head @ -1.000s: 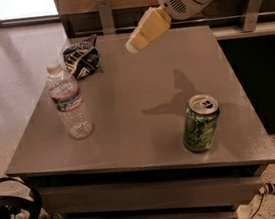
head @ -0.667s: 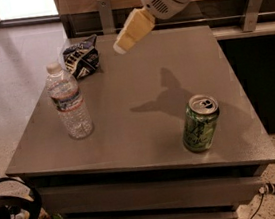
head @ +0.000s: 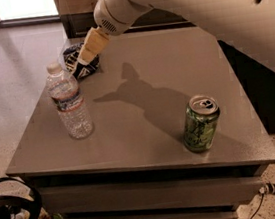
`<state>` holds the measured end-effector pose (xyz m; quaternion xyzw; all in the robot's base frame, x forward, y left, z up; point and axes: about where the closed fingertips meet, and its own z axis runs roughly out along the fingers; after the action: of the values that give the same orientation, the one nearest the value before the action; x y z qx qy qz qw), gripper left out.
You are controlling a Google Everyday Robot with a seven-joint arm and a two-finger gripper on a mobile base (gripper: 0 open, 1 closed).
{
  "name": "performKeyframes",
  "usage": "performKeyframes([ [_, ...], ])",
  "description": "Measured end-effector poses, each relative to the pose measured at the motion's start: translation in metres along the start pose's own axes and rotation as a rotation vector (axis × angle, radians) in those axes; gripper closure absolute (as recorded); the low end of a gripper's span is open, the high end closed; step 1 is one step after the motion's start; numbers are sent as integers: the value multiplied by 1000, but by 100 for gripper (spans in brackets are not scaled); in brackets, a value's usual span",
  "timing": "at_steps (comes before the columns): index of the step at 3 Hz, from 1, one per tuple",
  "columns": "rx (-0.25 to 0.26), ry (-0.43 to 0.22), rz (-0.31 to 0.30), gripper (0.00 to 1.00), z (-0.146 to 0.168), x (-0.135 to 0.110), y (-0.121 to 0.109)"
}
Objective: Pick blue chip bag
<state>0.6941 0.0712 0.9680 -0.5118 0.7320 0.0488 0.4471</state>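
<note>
The blue chip bag (head: pixel 82 63) is a small crumpled navy foil bag with white markings at the far left corner of the grey table (head: pixel 145 130). My gripper (head: pixel 87 52) reaches down from the upper right and hangs right over the bag, its cream tip covering the bag's middle. I cannot tell whether it touches the bag.
A clear water bottle (head: pixel 69 103) stands upright on the left of the table, in front of the bag. A green soda can (head: pixel 200 123) stands at the front right. Dark cabinets run behind and to the right. Bags and cables lie on the floor at the lower left.
My arm has swung left and down across the table. The gripper went from the far middle of the table to right over the blue chip bag.
</note>
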Motion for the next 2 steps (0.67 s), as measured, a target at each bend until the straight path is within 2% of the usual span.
performKeyframes([
  [1, -36, -30, 26, 0, 48, -4, 9],
  [2, -71, -51, 62, 0, 79, -1, 13],
])
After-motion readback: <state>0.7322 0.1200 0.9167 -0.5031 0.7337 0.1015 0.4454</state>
